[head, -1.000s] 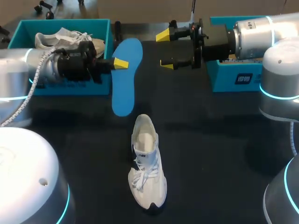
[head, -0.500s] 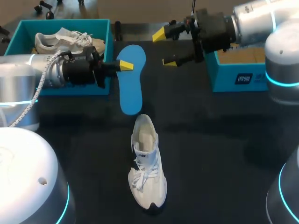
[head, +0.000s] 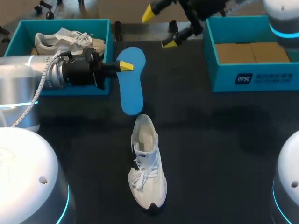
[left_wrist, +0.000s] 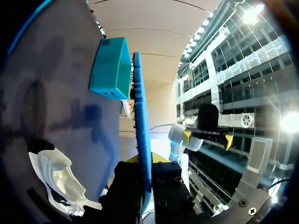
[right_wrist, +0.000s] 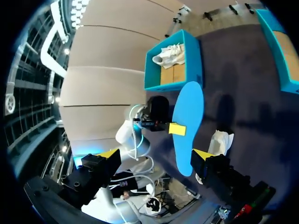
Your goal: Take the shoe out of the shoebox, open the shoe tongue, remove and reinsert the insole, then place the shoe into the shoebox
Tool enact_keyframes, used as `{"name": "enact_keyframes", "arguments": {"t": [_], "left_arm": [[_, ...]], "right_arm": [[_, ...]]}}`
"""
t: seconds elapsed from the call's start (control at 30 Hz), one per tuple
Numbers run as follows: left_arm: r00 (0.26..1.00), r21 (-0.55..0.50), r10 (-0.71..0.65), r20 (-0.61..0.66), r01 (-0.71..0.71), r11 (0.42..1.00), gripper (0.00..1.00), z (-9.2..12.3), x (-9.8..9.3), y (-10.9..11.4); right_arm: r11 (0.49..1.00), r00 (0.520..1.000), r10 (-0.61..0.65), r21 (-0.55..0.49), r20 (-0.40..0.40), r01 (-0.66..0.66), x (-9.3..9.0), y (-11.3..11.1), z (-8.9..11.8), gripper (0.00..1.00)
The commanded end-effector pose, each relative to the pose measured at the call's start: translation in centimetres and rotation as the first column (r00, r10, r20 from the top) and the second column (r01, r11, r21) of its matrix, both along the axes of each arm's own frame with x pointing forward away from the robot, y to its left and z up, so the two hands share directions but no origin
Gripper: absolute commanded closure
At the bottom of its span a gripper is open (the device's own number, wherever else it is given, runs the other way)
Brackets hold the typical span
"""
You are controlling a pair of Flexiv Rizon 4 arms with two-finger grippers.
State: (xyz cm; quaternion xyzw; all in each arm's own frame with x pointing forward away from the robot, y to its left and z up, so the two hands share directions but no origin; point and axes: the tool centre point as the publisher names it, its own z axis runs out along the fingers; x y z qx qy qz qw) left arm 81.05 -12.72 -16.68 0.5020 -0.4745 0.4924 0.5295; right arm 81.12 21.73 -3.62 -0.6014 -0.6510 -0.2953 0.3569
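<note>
Nearest the robot, the white shoe (head: 147, 168) lies on the dark table (head: 210, 154), out of any box. Its long axis runs near to far, with the toe pointing back at the robot and the heel opening facing away; the laces sit over the near half and the mouth is open at the far end. Just beyond the heel is the blue insole (head: 131, 86), with its flat face up to the head camera. Its long axis follows almost the same near-far line as the shoe, the narrower end close to the heel and the broader end farther off. I cannot tell whether the insole touches the table. The left gripper (head: 122, 65) comes in from the left and has its fingers clamped on the insole's edge near the broad end. In the left wrist view the insole (left_wrist: 141, 140) stands edge-on, pinched between the two fingers. Behind that arm is the left shoebox (head: 70, 88), teal and open, with a second white shoe (head: 65, 39) lying inside, its length running left to right. Across the table on the right stands another open teal shoebox (head: 247, 79) with a brown floor. Farthest off, the right gripper (head: 159, 28) hangs near the table's far edge, well apart from the insole. Its yellow-tipped fingers are spread wide with nothing between them.
</note>
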Motion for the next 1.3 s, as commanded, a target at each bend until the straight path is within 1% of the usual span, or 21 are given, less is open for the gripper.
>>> {"name": "enact_keyframes", "arguments": {"t": [0.03, 0.1, 0.17, 0.23, 0.3, 0.47, 0.93, 1.13, 1.3], "left_arm": [[1.0, 0.002, 0.002, 0.0, -0.002, 1.0, 1.0, 0.0, -0.1, 0.0], [1.0, 0.002, 0.002, 0.0, -0.002, 1.0, 1.0, 0.0, -0.1, 0.0], [1.0, 0.002, 0.002, 0.0, -0.002, 1.0, 1.0, 0.0, -0.1, 0.0], [1.0, 0.002, 0.002, 0.0, -0.002, 1.0, 1.0, 0.0, -0.1, 0.0], [1.0, 0.002, 0.002, 0.0, -0.002, 1.0, 1.0, 0.0, -0.1, 0.0], [1.0, 0.002, 0.002, 0.0, -0.002, 1.0, 1.0, 0.0, -0.1, 0.0], [1.0, 0.002, 0.002, 0.0, -0.002, 1.0, 1.0, 0.0, -0.1, 0.0], [1.0, 0.002, 0.002, 0.0, -0.002, 1.0, 1.0, 0.0, -0.1, 0.0], [1.0, 0.002, 0.002, 0.0, -0.002, 1.0, 1.0, 0.0, -0.1, 0.0]], "right_arm": [[0.852, 0.998, 0.031, -0.521, -0.05, -0.052, 0.6, 0.9, 1.3, 0.0], [0.83, 0.998, 0.023, -0.556, -0.052, -0.048, 0.5, 1.1, 1.7, 0.0], [0.791, 0.998, -0.002, -0.611, -0.063, -0.037, 0.3, 1.6, 2.2, 0.0], [0.767, 0.998, -0.011, -0.641, -0.057, -0.029, 0.1, 2.0, 2.5, 0.0], [0.76, 0.999, -0.015, -0.649, -0.049, -0.02, -0.1, 2.3, 2.7, 0.0], [0.717, 1.0, -0.019, -0.697, -0.013, 0.005, -0.5, 3.2, 3.4, 0.0], [0.677, 0.997, 0.03, -0.736, 0.066, 0.028, -0.8, 4.4, 3.6, 0.0], [0.68, 0.995, 0.031, -0.731, 0.095, 0.049, -1.4, 4.8, 3.5, 0.0], [0.702, 0.994, 0.033, -0.71, 0.107, 0.054, -1.7, 5.0, 3.3, 0.0]]}}
